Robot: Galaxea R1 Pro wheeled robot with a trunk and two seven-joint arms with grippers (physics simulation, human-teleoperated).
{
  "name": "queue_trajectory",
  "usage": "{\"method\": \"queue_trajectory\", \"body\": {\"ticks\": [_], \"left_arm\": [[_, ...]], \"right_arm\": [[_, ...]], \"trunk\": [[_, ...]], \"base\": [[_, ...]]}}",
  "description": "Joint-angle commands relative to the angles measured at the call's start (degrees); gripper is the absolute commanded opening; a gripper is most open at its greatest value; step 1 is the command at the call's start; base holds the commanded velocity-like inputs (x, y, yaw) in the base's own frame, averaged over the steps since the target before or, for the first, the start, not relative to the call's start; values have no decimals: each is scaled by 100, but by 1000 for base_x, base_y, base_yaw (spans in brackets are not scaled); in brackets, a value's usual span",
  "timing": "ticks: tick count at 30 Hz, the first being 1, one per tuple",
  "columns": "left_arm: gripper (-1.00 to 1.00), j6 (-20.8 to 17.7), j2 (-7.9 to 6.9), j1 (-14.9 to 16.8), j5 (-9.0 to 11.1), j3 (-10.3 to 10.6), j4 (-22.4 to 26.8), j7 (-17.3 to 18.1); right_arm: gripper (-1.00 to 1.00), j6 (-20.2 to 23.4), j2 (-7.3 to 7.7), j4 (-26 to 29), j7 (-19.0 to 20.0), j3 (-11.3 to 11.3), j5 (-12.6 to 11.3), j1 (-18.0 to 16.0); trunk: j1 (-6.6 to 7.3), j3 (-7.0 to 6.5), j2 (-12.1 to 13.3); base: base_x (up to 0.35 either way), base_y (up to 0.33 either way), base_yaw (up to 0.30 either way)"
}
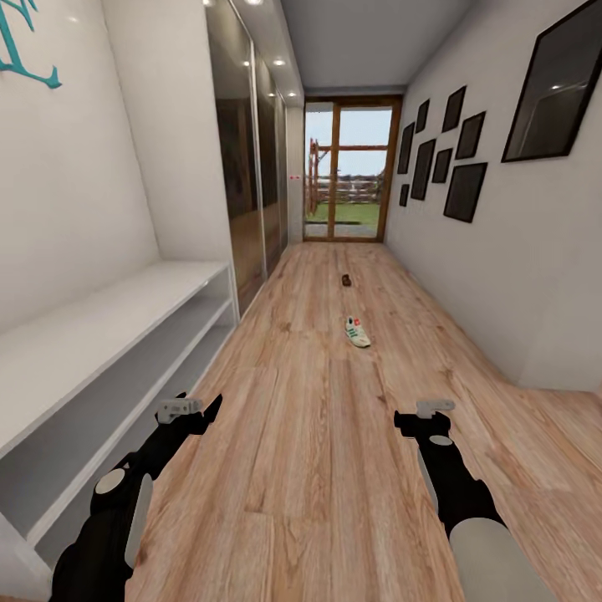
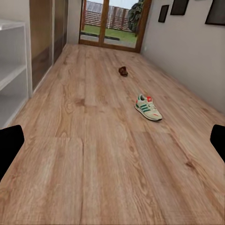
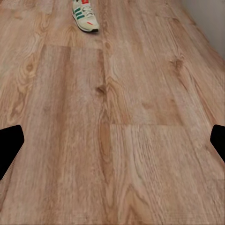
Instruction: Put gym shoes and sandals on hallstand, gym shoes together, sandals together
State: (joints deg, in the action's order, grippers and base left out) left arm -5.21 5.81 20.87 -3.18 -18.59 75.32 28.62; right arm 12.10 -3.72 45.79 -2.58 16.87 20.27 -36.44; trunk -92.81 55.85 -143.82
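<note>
One white gym shoe [image 1: 357, 332] with green stripes lies on the wood-plank corridor floor [image 1: 334, 435] ahead of me; it also appears as the shoe [image 2: 148, 107] and the shoe [image 3: 85, 17] in the wrist views. Farther down the corridor lies a dark brown sandal [image 1: 345, 280], the same sandal [image 2: 123, 71] small in the left wrist view. The white hallstand [image 1: 100, 334] with its flat top and open shelves runs along the left wall. My left gripper [image 1: 188, 410] and right gripper [image 1: 426, 412] hover over bare floor, both open and holding nothing, well short of the shoe.
Mirrored wardrobe doors [image 1: 251, 167] line the left wall past the hallstand. A glazed wooden door [image 1: 349, 171] closes the corridor's far end. Dark picture frames [image 1: 464, 167] hang on the right wall, which steps back at the lower right.
</note>
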Motion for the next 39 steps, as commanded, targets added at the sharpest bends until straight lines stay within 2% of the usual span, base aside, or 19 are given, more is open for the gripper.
{"method": "queue_trajectory", "body": {"ticks": [1,39], "left_arm": [[100,-33,8,5,-32,-22,9,47],[100,-34,8,5,-31,-22,9,47]], "right_arm": [[100,29,-6,9,3,15,47,-3],[100,29,-6,7,3,16,47,0]], "trunk": [[-2,6,-2],[-2,6,-2]], "base": [[349,0,0],[349,0,0]]}}
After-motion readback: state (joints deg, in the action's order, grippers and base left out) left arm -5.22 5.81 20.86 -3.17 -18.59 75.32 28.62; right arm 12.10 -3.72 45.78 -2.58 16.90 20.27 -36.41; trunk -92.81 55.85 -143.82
